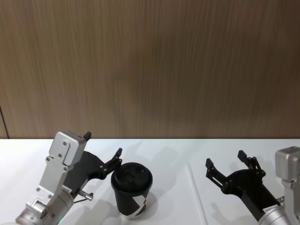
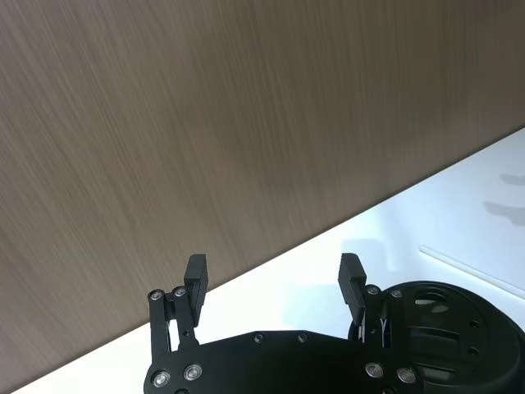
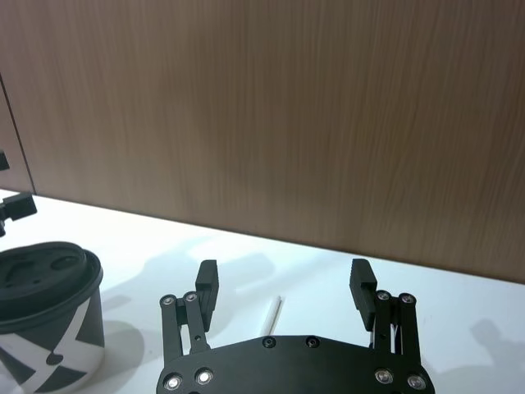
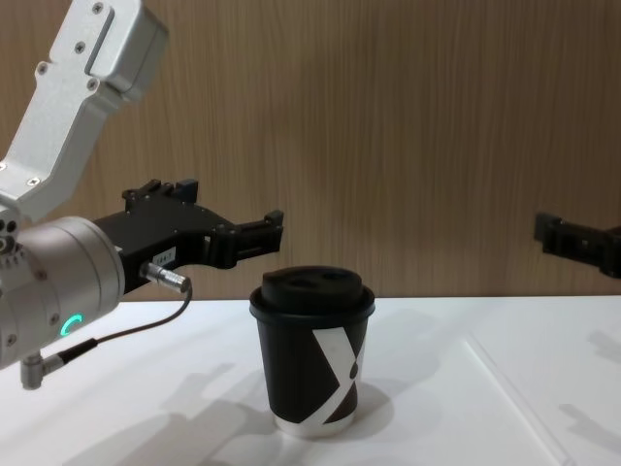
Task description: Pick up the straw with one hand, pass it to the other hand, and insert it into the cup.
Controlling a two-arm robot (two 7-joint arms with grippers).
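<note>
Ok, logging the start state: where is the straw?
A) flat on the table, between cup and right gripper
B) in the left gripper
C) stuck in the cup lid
A: the straw lies on the table between the cup and the right gripper, whose jaws are open and empty.

Left pincer, cup, straw, right pincer: left-to-right on table.

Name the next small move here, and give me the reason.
Probably lower the right gripper onto the straw, which lies flat on the table between that gripper and the cup. The gripper's jaws stand open, hold nothing and sit above the tabletop, so the pick-up is not yet done. The left gripper hovers open beside the cup's lid.
</note>
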